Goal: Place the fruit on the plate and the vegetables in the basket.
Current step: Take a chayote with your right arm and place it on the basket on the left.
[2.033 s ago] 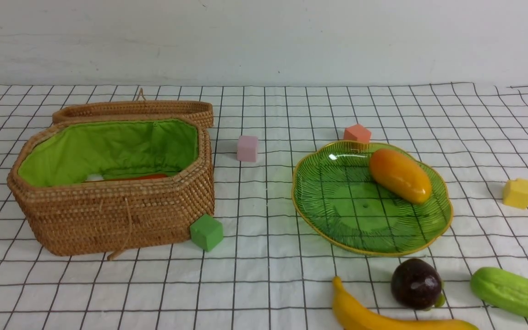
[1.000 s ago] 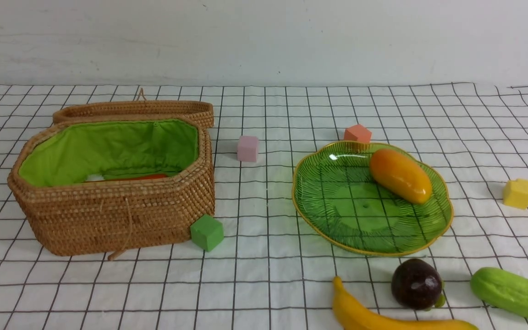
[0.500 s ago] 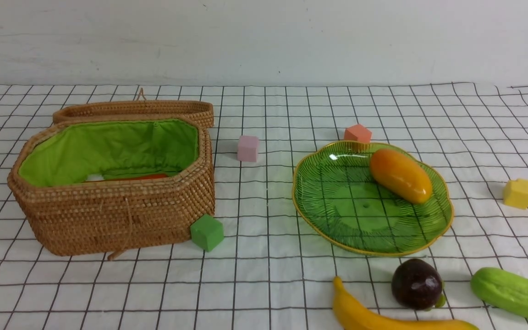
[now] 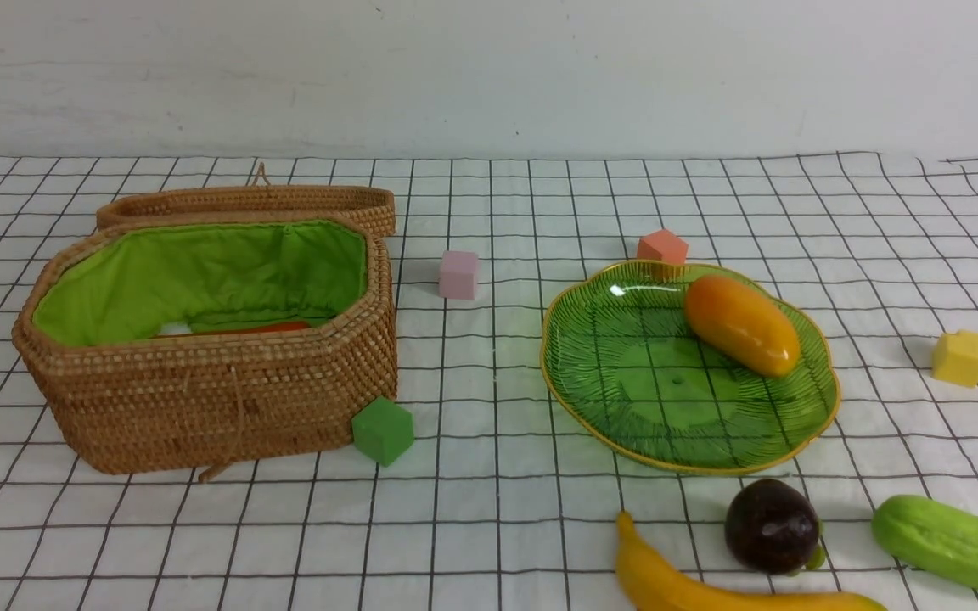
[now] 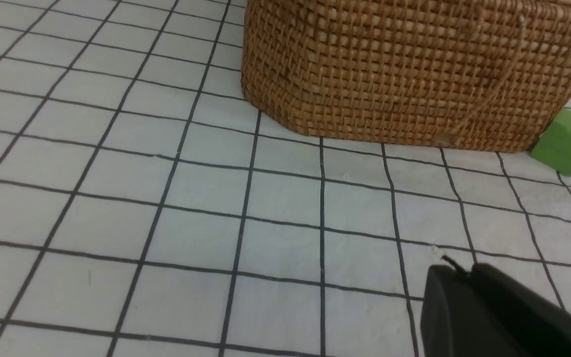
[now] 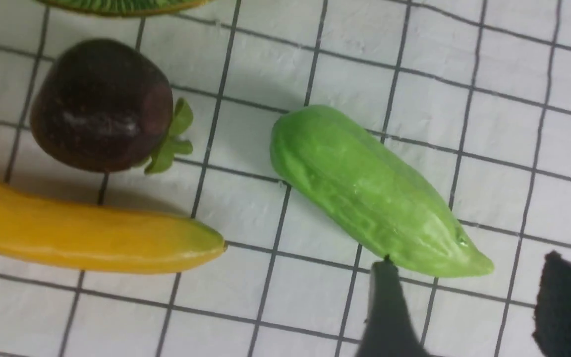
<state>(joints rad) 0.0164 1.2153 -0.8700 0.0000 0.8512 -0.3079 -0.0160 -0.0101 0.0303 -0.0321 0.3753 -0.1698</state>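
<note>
Mango [image 4: 741, 325] lies on the plate [image 4: 625, 382], right of the middle of the desk [image 4: 489, 509]. The banana [image 4: 676, 590], purple fruit [image 4: 772, 524] and gourd [image 4: 947, 543] lie along the near edge toward the right corner. The basket [image 4: 200, 407] sits toward the left edge (its lid [image 4: 243, 202] off, behind it). The right claw [image 6: 471, 258] is released, fingers spread near the gourd's tapered end. The left claw [image 5: 484, 307] is clenched.

The octagonal tan wicker basket [image 4: 200, 407] is coarsely woven and rough, lined with matt bright green cloth [image 4: 200, 276]. The ribbed translucent green glass plate [image 4: 625, 399] shines, as does the smooth orange-yellow mango [image 4: 741, 325]. The bumpy light-green gourd [image 6: 370, 191] looks like waxy plastic. The white gridded cloth surface [image 4: 497, 509] is matt.
</note>
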